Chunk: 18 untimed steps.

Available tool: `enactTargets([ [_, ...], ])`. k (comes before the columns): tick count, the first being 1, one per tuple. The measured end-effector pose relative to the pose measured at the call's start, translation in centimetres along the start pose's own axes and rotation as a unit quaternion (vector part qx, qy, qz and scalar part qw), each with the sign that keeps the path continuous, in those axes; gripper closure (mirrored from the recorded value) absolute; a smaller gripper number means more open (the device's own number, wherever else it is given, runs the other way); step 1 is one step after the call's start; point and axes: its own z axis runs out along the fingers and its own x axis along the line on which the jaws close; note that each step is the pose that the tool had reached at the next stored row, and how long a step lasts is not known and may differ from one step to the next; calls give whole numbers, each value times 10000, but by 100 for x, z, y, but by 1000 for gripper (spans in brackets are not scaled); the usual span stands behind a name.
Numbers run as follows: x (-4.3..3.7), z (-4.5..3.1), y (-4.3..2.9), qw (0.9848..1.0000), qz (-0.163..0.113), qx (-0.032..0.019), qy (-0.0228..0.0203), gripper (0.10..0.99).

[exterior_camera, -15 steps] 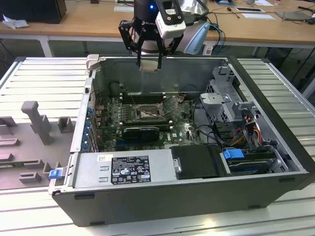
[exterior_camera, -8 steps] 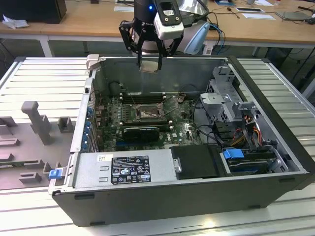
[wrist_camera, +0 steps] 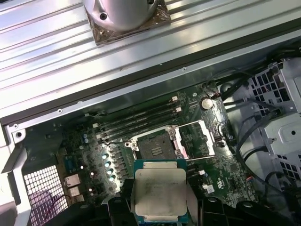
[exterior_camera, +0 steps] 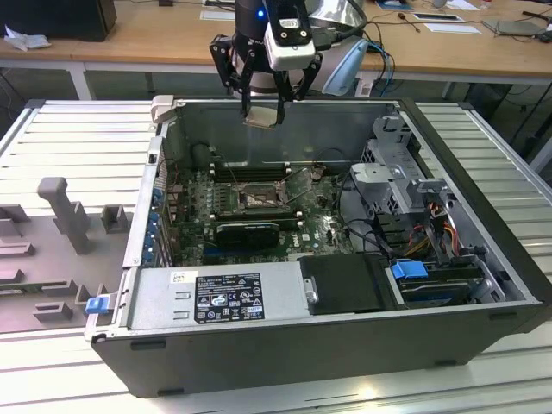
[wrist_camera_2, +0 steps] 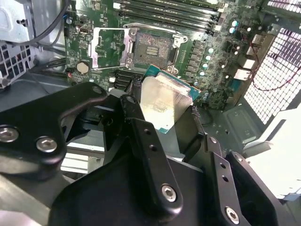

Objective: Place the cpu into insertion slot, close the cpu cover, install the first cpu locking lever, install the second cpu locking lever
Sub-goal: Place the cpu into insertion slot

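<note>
My gripper point(exterior_camera: 261, 110) hangs over the open computer case, above its far wall, shut on the cpu point(exterior_camera: 261, 119). In both wrist views the cpu point(wrist_camera_2: 164, 101) point(wrist_camera: 160, 193) shows its pale silver face between the black fingers point(wrist_camera_2: 134, 96). Below on the green board lies the insertion slot point(exterior_camera: 257, 198) point(wrist_camera_2: 151, 51) point(wrist_camera: 153, 143), uncovered, with nothing in it. The cpu cover point(wrist_camera_2: 109, 47) point(wrist_camera: 195, 139) is swung open and lies beside the slot. In the exterior view the cover point(exterior_camera: 298, 179) stands on the slot's right.
Long memory slots point(exterior_camera: 250, 170) run behind the socket and a black card point(exterior_camera: 248, 231) lies in front of it. A power supply point(exterior_camera: 228, 297) fills the near side. The drive cage point(exterior_camera: 397, 172) and cables point(exterior_camera: 362, 216) crowd the exterior view's right.
</note>
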Motion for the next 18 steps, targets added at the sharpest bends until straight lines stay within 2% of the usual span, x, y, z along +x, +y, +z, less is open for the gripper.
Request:
enactTargets([
  [9, 0, 5, 0, 9991, 418, -7, -37, 557],
  [10, 0, 7, -1, 9983, 577, -9, -51, 557],
  [14, 0, 12, -1, 9960, 885, -14, -78, 557],
  [16, 0, 16, -1, 9936, 1128, -18, -99, 557],
  [18, -1, 20, -2, 9904, 1379, -23, -121, 557],
])
